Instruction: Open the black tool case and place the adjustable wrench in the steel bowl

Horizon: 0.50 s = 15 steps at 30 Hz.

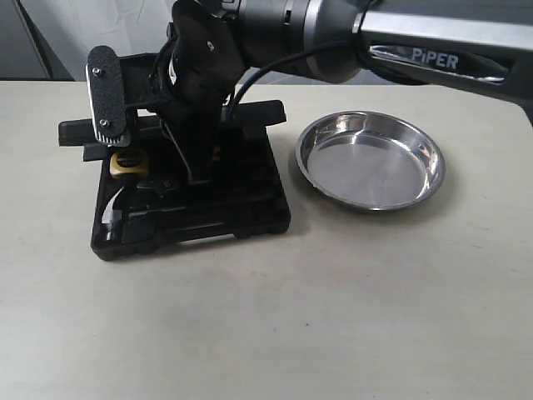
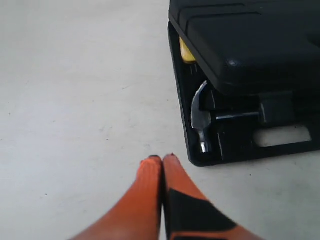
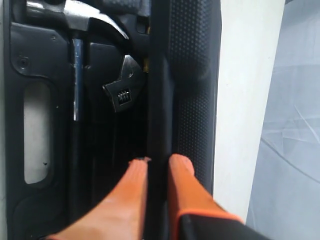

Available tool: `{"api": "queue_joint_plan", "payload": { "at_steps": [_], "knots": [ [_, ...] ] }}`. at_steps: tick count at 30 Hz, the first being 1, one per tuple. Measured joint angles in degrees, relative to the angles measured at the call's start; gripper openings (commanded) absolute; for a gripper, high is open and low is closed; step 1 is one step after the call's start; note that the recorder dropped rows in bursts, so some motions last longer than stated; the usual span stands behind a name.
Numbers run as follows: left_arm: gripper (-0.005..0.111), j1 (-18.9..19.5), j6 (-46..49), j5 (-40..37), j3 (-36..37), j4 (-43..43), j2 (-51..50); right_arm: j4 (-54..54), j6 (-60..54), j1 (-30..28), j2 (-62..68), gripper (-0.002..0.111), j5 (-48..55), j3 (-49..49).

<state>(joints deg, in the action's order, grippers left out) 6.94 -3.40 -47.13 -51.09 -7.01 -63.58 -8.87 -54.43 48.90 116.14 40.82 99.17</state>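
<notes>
The black tool case (image 1: 250, 212) lies left of centre with its lid (image 1: 254, 112) lifted at the back. My right gripper (image 1: 195, 167) reaches across to it and is shut on the lid's edge (image 3: 159, 100); its orange fingers (image 3: 182, 172) pinch either side. Inside the case, the adjustable wrench (image 3: 122, 90) shows its silver jaw head beside the hammer (image 3: 80, 20). In the exterior view the wrench's head shows just below the right gripper. The steel bowl (image 1: 371, 161) stands empty to the right of the case. My left gripper (image 2: 162, 158) is shut on nothing, over bare table beside the case (image 2: 240, 150).
A yellow tape measure (image 1: 127, 163) sits in the case's left side, and the hammer head (image 1: 112, 212) lies near its front left corner. The right arm (image 1: 400, 42) spans the back of the scene above the bowl. Pale tabletop (image 1: 333, 317) lies in front.
</notes>
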Motion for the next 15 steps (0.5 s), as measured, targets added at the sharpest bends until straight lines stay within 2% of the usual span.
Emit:
{"api": "queue_joint_plan", "payload": {
  "at_steps": [3, 8, 10, 15],
  "knots": [
    [0.0, 2.09, 4.92, 0.24, -0.59, -6.73, -3.22, -0.1, 0.0, 0.0, 0.0, -0.001, 0.0, 0.0],
    [0.0, 6.54, 23.25, -2.85, -0.82, -28.12, -11.19, -0.1, 0.0, 0.0, 0.0, -0.001, 0.0, 0.0],
    [0.0, 8.24, 27.07, -3.49, -0.82, -32.69, -15.05, -0.1, 0.0, 0.0, 0.0, -0.001, 0.0, 0.0],
    [0.0, 9.87, 31.62, -2.62, -0.82, -37.52, -22.9, -0.1, 0.15, 0.0, 0.0, -0.001, 0.0, 0.0]
  ]
}}
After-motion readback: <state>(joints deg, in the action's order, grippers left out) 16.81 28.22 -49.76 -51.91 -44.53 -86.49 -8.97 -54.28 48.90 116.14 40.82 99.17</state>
